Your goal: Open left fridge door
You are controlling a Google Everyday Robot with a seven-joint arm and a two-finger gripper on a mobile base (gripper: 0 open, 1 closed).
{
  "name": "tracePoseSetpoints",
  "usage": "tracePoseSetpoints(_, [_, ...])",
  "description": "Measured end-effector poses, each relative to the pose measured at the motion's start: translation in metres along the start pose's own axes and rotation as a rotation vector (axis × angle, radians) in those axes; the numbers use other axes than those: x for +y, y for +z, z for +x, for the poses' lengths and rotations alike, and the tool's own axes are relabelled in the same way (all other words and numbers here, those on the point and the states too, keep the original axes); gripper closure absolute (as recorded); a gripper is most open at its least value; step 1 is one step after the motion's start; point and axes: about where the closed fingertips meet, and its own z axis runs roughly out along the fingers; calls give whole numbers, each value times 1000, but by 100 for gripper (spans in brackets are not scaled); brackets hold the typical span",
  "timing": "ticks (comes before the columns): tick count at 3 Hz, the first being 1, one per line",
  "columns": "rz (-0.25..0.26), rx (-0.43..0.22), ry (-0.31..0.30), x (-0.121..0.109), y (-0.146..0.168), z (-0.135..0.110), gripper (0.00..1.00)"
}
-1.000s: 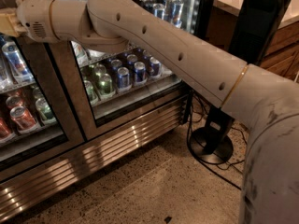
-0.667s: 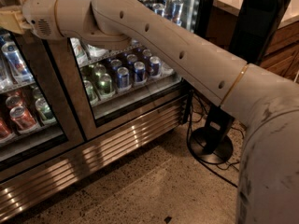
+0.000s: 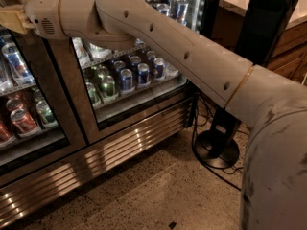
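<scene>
1. One tall clear-glass left fridge door (image 3: 57,104) in bronze-brown brushed metal stands shut at nine o'clock.
2. Our cream gripper (image 3: 12,18) sits at ten o'clock, before its upper frame; parted or closed, we cannot tell.

- Right door (image 3: 144,110): glass, with a bright white light strip (image 3: 200,7) down its right edge.
- Blue and silver cans (image 3: 139,74) in rows on a shelf behind that glass; green cans (image 3: 107,86) just left of them.
- More silver cans (image 3: 178,6) on the shelf above.
- Red cans (image 3: 21,120), a green can (image 3: 45,113) and a blue can (image 3: 16,63) on the far-left shelves, below the end effector (image 3: 9,19) at the top left edge.
- Slatted metal grille (image 3: 120,148) along the fridge base.
- Speckled floor (image 3: 163,195).
- Black stand (image 3: 221,150) with a round base, cables (image 3: 195,128) beside it, and a tall black panel (image 3: 266,25) on top.
- Wooden table (image 3: 288,37) behind the stand, with a pale top.
</scene>
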Motion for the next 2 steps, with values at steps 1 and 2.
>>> tracePoseSetpoints(1, [0, 0, 0, -19, -4, 1, 100])
tracePoseSetpoints(2, [0, 0, 0, -25, -4, 1, 100])
